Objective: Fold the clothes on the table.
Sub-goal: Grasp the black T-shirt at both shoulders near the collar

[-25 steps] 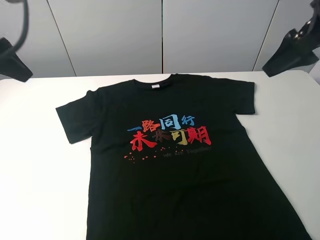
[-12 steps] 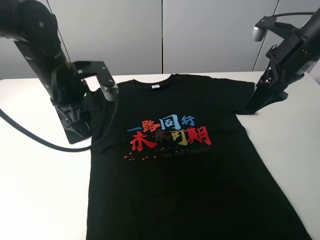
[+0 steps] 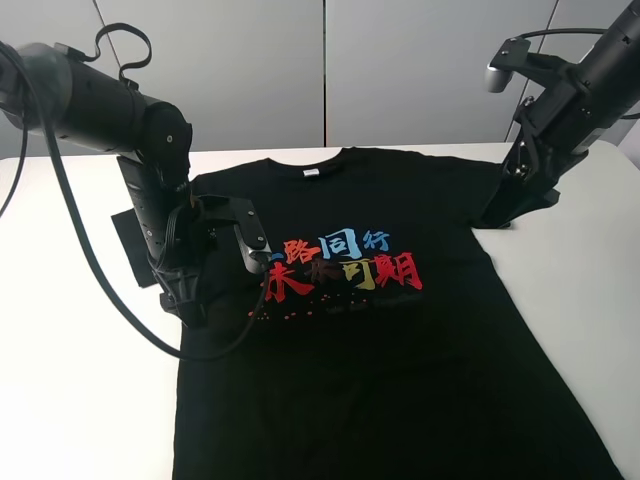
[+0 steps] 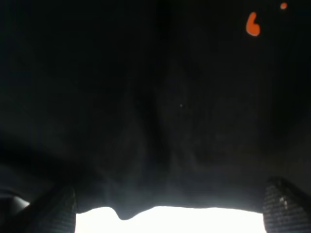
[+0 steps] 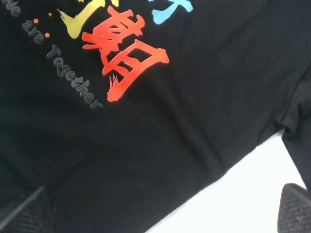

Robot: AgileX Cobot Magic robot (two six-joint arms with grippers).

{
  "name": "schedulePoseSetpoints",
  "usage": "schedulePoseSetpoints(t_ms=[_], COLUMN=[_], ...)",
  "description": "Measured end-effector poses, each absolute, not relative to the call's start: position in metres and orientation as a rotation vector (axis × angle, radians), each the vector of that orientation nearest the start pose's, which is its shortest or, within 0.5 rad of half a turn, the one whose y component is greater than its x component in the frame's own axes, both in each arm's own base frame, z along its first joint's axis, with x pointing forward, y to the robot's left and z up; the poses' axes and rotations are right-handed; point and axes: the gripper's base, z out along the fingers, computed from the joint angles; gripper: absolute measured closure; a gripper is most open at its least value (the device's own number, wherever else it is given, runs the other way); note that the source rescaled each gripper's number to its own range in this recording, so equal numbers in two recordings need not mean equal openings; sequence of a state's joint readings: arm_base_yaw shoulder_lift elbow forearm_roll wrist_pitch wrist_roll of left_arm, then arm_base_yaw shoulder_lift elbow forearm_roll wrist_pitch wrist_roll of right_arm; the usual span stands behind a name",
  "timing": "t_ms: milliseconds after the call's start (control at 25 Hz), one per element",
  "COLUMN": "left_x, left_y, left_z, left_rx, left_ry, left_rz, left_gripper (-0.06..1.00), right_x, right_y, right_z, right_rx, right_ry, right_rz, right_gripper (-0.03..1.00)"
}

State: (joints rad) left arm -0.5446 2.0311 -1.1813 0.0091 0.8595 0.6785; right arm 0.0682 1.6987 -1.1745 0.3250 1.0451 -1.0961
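Black T-shirt [image 3: 400, 380] on white table [image 3: 70, 400]; left gripper [image 3: 190, 308] partly hides one sleeve, right gripper [image 3: 503, 215] by the other, jaws apart.

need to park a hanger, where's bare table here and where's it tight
Bare table opens beside the T-shirt's body in front of the left gripper, and another patch lies past the shirt's other side, in front of the right gripper. Behind the collar only a thin strip shows. Both sleeves are crowded by the arms.

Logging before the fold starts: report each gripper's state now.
Left gripper: open, jaws wide over the T-shirt edge, holding nothing.
Right gripper: open, jaws wide over the T-shirt, holding nothing.
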Motion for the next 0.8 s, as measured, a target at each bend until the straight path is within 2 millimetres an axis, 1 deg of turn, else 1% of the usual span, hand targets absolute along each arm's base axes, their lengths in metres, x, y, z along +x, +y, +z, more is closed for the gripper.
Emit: schedulePoseSetpoints(t_ms=[360,640,800], left_x=[0.308,0.309,0.307], left_y=[-0.185,-0.185,-0.184], left_z=[0.108,0.108,0.099], left_rx=[1.817,1.814,1.833], left_ry=[2.538,2.524,2.544], left_rz=[0.03,0.033,0.03], left_gripper=[-0.04,-0.04,-0.04], right_x=[0.32,0.32,0.32], right_y=[0.047,0.047,0.047], right_z=[0.225,0.225,0.225], right_rx=[-1.405,-1.403,-1.4], right_ry=[2.531,2.529,2.527], right_rz=[0.287,0.285,0.284], right_gripper=[-0.03,-0.03,-0.03])
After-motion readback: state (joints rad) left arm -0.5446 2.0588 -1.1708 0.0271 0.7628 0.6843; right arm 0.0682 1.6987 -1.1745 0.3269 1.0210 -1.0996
